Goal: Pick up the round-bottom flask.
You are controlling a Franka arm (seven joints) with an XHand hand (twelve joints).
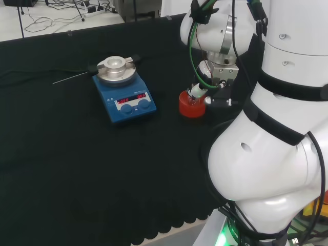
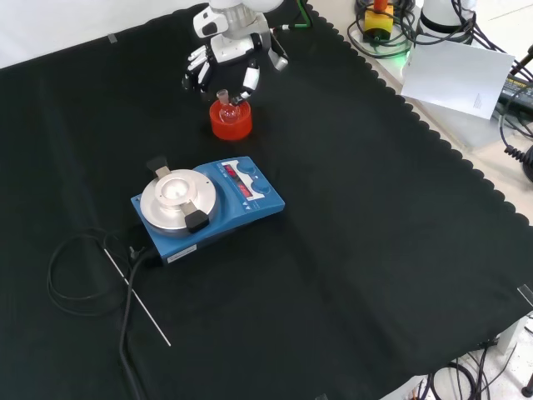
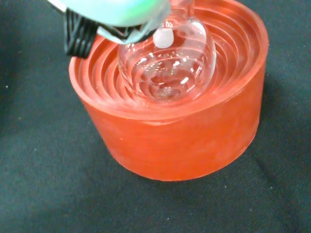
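Round-bottom flask (image 3: 167, 63) of clear glass is sitting with its bulb in the hollow of a red ribbed stand (image 3: 175, 131), and its neck is pointing up. In the front view the flask (image 2: 225, 104) and the stand (image 2: 231, 122) are standing on the black cloth of the desk (image 2: 350, 275) near its far edge, right of the middle of that edge.

The robot hand (image 2: 218, 62) is hanging just behind and above the stand in the front view, with its fingers (image 2: 194, 71) pointing down and spread to both sides of the flask neck. I cannot tell whether any finger is touching the glass, and I cannot tell if the fingers are closing on it or are apart from it. In the wrist view a blurred part of the robot hand (image 3: 116, 12) is lying over the rim of the stand.

Nearer to the middle of the desk a blue hotplate stirrer (image 2: 208, 208) with a round metal top is standing, well apart from the stand. A thin metal rod (image 2: 137, 293) is lying on the cloth beside its black cable (image 2: 75, 275).
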